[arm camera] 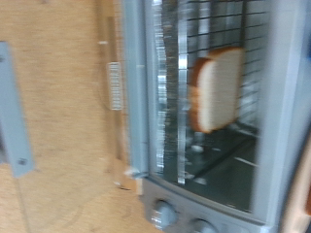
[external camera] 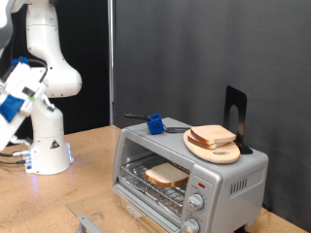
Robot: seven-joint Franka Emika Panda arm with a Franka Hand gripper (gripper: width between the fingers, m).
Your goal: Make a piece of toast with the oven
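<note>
One slice of toast (external camera: 166, 176) lies flat on the rack inside the oven (external camera: 228, 180), whose door (external camera: 146, 209) hangs open on the worktop (external camera: 87, 155). More bread rests on a round board (external camera: 214, 148) on the oven's roof. At the exterior view's left edge, well apart from the oven, is the end effector (external camera: 10, 97); whether it is open cannot be told. The toast lies toward the exterior view's lower right of it.

round wooden board (external camera: 213, 149): on top of the appliance, bread slices stacked on it
blue object (external camera: 155, 123): on same top, by a dark utensil, maybe tongs
black stand (external camera: 236, 115): upright behind board
desk (external camera: 87, 184): light wood
backdrop (external camera: 194, 49): dark curtain
</note>
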